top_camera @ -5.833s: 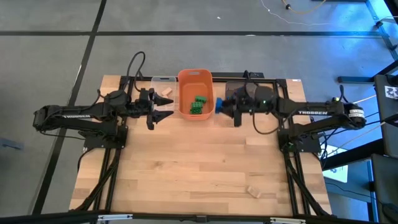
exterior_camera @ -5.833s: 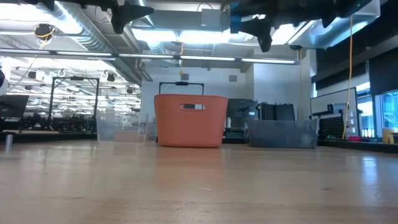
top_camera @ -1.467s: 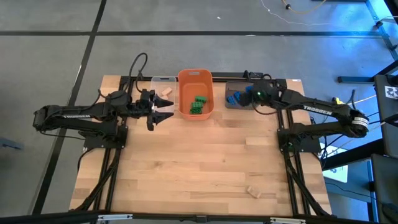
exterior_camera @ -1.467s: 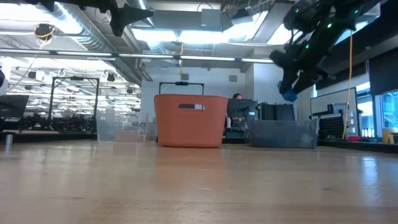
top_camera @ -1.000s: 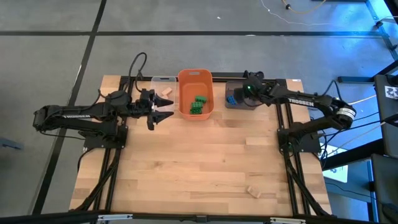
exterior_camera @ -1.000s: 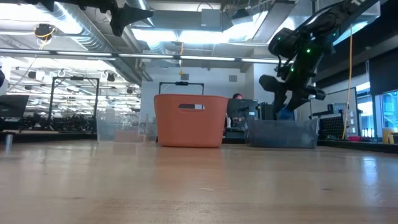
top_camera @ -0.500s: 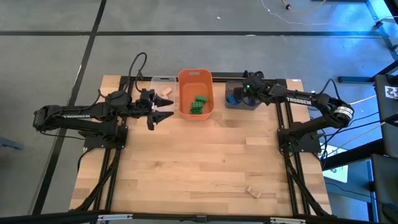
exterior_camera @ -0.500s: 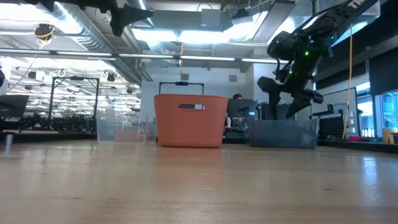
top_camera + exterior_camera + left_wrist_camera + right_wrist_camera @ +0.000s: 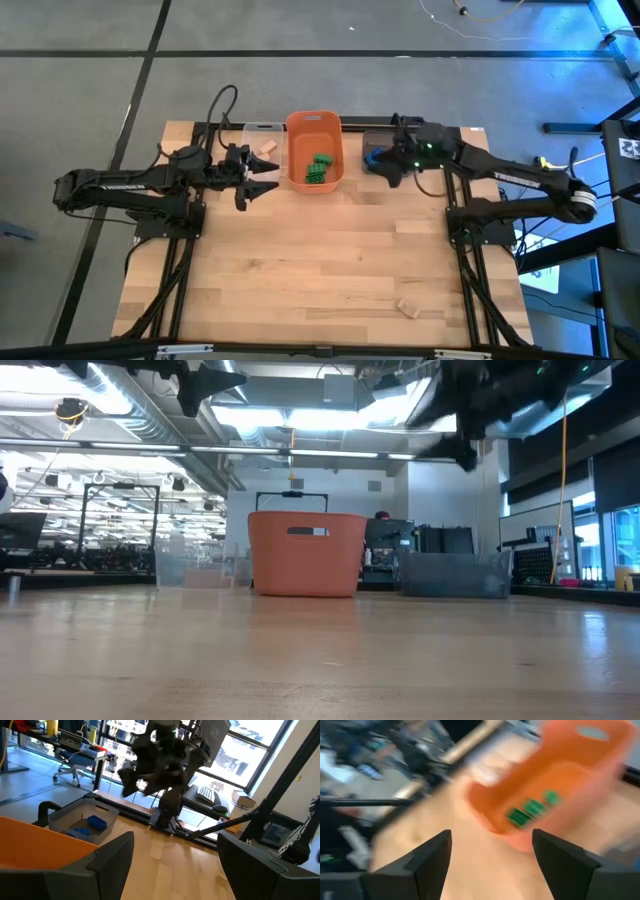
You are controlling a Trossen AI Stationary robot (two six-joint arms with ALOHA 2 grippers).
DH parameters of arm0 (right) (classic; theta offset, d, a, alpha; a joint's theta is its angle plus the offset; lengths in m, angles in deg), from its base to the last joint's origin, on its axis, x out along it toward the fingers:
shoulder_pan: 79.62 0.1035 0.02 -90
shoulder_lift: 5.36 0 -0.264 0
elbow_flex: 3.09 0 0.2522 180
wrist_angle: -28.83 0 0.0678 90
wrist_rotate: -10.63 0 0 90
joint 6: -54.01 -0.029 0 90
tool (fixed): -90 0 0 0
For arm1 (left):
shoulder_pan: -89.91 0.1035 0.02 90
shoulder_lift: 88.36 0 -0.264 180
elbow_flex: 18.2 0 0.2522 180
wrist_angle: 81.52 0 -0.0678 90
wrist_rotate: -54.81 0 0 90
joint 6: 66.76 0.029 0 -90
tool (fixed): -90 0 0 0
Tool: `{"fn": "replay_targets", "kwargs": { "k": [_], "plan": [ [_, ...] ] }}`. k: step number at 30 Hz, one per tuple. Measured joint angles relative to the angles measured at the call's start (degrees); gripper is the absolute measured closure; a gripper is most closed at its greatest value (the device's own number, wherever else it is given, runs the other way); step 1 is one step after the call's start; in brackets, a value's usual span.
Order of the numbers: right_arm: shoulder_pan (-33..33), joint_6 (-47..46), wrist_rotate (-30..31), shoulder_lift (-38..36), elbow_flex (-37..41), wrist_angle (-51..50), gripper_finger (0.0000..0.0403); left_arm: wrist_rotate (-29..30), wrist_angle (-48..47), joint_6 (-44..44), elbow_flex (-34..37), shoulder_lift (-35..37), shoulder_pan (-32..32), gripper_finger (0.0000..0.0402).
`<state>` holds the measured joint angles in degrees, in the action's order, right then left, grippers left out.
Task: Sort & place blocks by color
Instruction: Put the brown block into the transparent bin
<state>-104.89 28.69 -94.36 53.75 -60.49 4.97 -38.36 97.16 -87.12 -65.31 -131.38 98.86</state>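
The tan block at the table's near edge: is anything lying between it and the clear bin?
Nothing visible does. The tan block sits alone on bare table; the clear bin is at the far edge, with the left gripper hovering beside it.

Green blocks (image 9: 319, 166) are showing inside the orange bin (image 9: 298, 125), blue blocks (image 9: 372, 155) inside the grey-brown bin (image 9: 378, 135), and pale tan blocks (image 9: 267, 148) inside the clear bin (image 9: 262, 127); another tan block (image 9: 406, 307) is lying on the light, wood-grained table (image 9: 320, 260), between two dark arms
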Motion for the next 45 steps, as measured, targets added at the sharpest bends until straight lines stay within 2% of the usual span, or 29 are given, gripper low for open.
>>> {"fn": "replay_targets", "kwargs": {
  "k": [8,18,23,45],
  "plan": [
    [7.2,-0.8,-0.1,-3.9,0.0,7.5,0.0127,0.0,0.0,0.0,0.0,0.0,0.0,0.0124],
    [11.9,7.2,-0.7,-4.0,0.0,10.1,0.0127,1.1,-0.4,0.0,0.0,0.0,0.0,0.0124],
    [13.4,13.6,-0.7,-4.0,0.0,10.8,0.0127,1.1,-0.4,0.0,0.0,0.0,0.0,0.0124],
    [14.3,15.5,-0.7,-4.0,0.0,11.2,0.0127,1.2,-1.4,0.0,0.0,0.0,0.0,0.0124]
  ]
}}
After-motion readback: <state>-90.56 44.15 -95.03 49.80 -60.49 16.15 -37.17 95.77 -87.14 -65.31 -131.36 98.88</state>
